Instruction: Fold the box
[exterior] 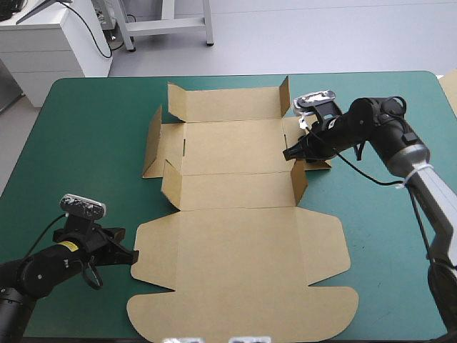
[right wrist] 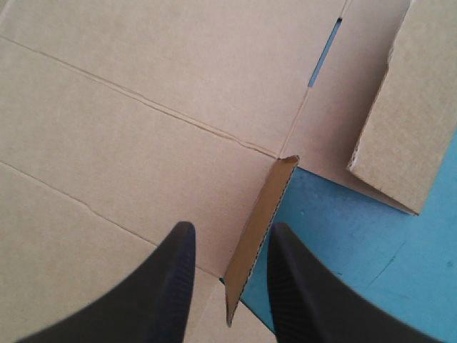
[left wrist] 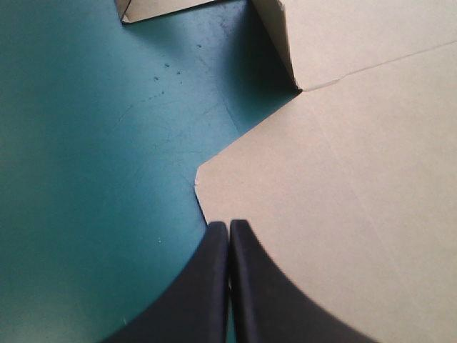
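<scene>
Box (exterior: 243,250) of creased brown board lies mostly flat; left claw (left wrist: 228,226) closed, right claw (right wrist: 228,234) parted above a raised flap (right wrist: 261,214).

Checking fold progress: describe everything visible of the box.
The box: a creased brown cardboard sheet, mostly flat on the teal-green cover. Small flaps on its far half stand up; the lid panel lies flat. The open right gripper hovers above one raised flap; the shut left gripper is at the lid's left edge.
</scene>
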Motion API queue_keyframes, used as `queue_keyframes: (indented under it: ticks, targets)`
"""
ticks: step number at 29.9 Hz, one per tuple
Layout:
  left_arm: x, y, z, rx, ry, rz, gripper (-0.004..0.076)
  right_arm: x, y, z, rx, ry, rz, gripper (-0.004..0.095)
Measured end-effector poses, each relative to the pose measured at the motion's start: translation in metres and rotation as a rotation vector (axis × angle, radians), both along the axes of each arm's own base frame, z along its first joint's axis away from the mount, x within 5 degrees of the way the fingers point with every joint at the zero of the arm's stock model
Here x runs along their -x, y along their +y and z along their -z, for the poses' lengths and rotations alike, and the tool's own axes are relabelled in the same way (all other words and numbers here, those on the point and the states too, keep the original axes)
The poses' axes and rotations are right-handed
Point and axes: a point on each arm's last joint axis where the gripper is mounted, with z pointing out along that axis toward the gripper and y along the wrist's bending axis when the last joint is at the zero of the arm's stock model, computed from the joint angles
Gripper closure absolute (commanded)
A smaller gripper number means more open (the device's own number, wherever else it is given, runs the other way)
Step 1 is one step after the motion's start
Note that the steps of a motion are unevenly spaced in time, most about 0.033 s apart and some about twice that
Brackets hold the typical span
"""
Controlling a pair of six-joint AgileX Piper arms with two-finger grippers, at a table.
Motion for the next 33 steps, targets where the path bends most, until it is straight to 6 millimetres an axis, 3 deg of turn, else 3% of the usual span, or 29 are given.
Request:
queue_keyframes:
  ticks: [7, 21, 26, 29, 33]
  targets:
    - [0.000, 0.000, 0.000, 0.000, 0.000, 0.000, 0.0731, -0.020, 0.003, 0.046, 0.087, 0.151, -0.008, 0.0569]
    - [0.000, 0.000, 0.000, 0.000, -0.001, 0.000, 0.0731, -0.040, 0.011, 0.088, 0.068, 0.254, 0.020, 0.0588]
    - [0.000, 0.000, 0.000, 0.000, -0.001, 0.000, 0.0731, -0.043, 0.012, 0.100, 0.064, 0.297, 0.057, 0.0734]
    - [0.000, 0.000, 0.000, 0.000, -0.001, 0.000, 0.0731, -0.043, 0.012, 0.101, 0.063, 0.309, 0.065, 0.0918]
    - [0.000, 0.000, 0.000, 0.000, -0.005, -0.002, 0.0731, -0.043, 0.012, 0.101, 0.053, 0.318, 0.077, 0.0918]
